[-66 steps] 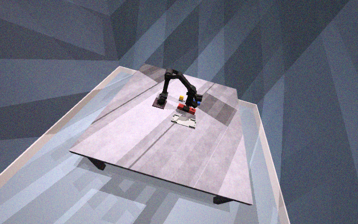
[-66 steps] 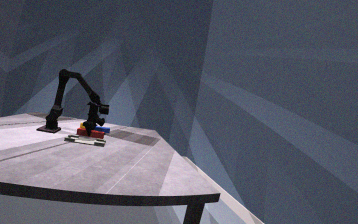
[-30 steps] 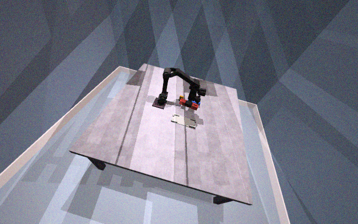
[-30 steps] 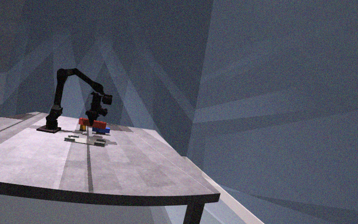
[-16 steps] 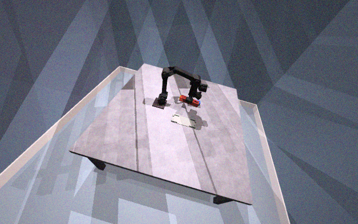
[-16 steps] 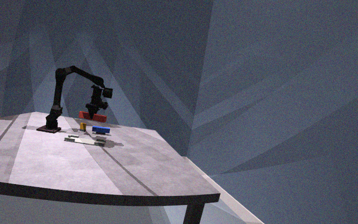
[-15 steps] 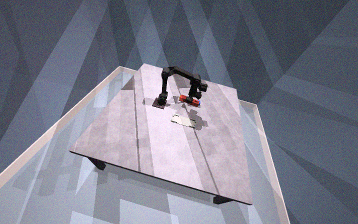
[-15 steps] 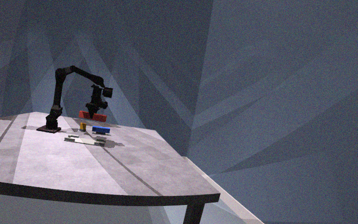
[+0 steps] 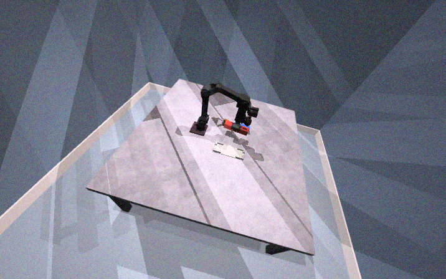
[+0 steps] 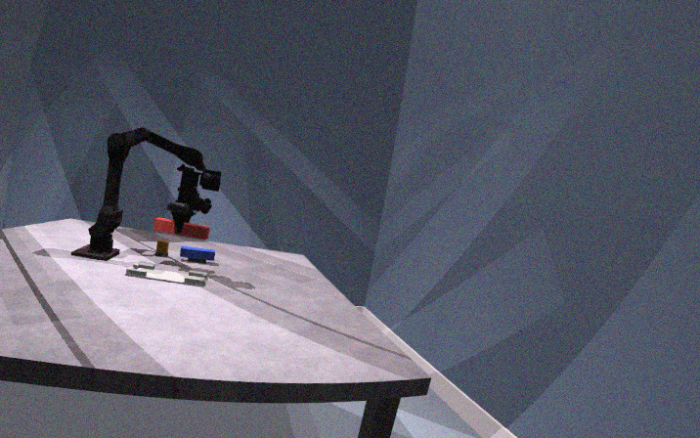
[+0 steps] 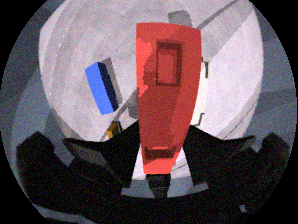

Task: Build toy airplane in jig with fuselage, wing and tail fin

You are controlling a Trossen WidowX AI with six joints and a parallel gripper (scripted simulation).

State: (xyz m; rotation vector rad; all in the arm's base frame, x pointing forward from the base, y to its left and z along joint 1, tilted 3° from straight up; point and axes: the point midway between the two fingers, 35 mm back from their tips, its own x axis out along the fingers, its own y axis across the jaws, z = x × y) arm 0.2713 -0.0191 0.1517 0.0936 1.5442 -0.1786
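Observation:
My gripper (image 9: 235, 126) (image 10: 179, 230) (image 11: 160, 121) is shut on the red fuselage (image 9: 243, 129) (image 10: 196, 230) (image 11: 170, 112) around its middle. The fuselage hangs level above the table, with its sockets facing up in the wrist view. The pale jig (image 9: 228, 150) (image 10: 164, 276) stands on the table, lower than the fuselage and to one side, with nothing in its cradle. The blue wing (image 9: 245, 126) (image 10: 197, 252) (image 11: 101, 89) lies on the table, partly hidden in the top view. The yellow tail fin (image 9: 225, 121) (image 10: 162, 247) (image 11: 114, 131) stands near it, partly hidden in the wrist view.
The arm's base (image 9: 198, 128) (image 10: 95, 252) stands on the table (image 9: 230, 193) (image 10: 216, 330) to the left of the parts in the top and exterior views. Shadows of the arm fall across the table beside the jig.

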